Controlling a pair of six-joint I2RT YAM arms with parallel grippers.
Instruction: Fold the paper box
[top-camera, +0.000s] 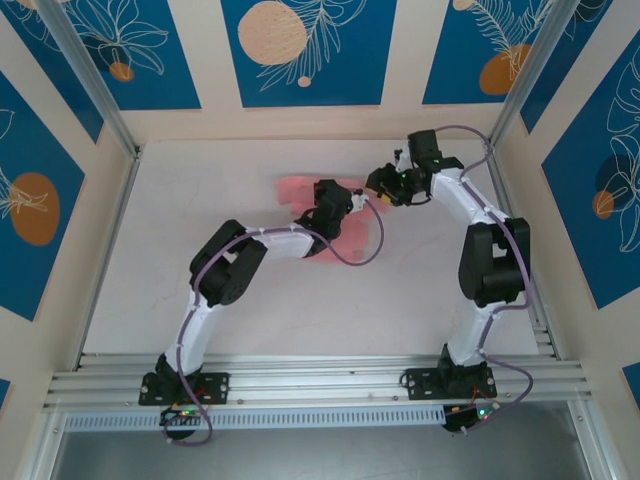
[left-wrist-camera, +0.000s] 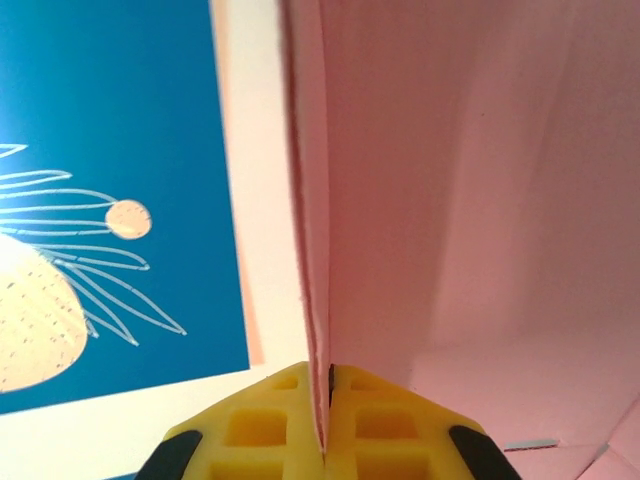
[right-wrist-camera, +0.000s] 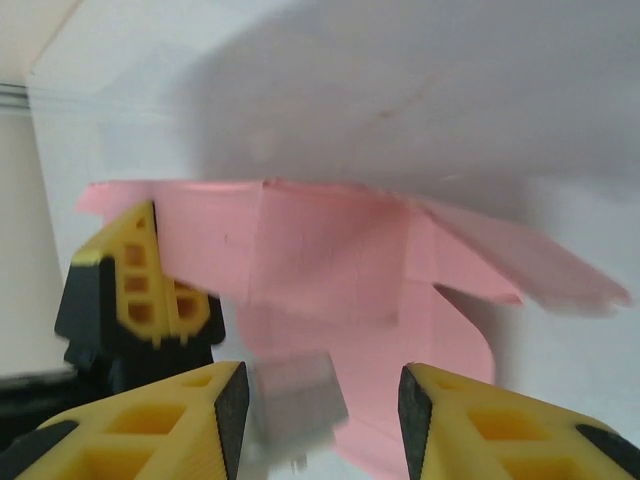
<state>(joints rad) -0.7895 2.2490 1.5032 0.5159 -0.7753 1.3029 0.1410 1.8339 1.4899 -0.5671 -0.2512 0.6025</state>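
The paper box (top-camera: 298, 190) is a pale pink cut-out with spread flaps, lying on the white table at the middle back. My left gripper (top-camera: 352, 205) is over it, and the left wrist view shows this gripper (left-wrist-camera: 328, 400) shut on an upright edge of the pink card (left-wrist-camera: 450, 200). My right gripper (top-camera: 378, 188) hovers just to the right. In the right wrist view it (right-wrist-camera: 320, 400) is open, well above the table at the right end of the back strip of the box (right-wrist-camera: 330, 260). A small blurred grey thing (right-wrist-camera: 295, 400) lies between its fingers. The left gripper's yellow fingers (right-wrist-camera: 140, 285) pinch the box's left side.
Blue patterned wall panels (top-camera: 305, 50) enclose the table on three sides, with metal posts (top-camera: 95, 85) in the back corners. An aluminium rail (top-camera: 320, 375) runs along the near edge by the arm bases. The left arm's purple cable (top-camera: 355, 255) loops beside the box.
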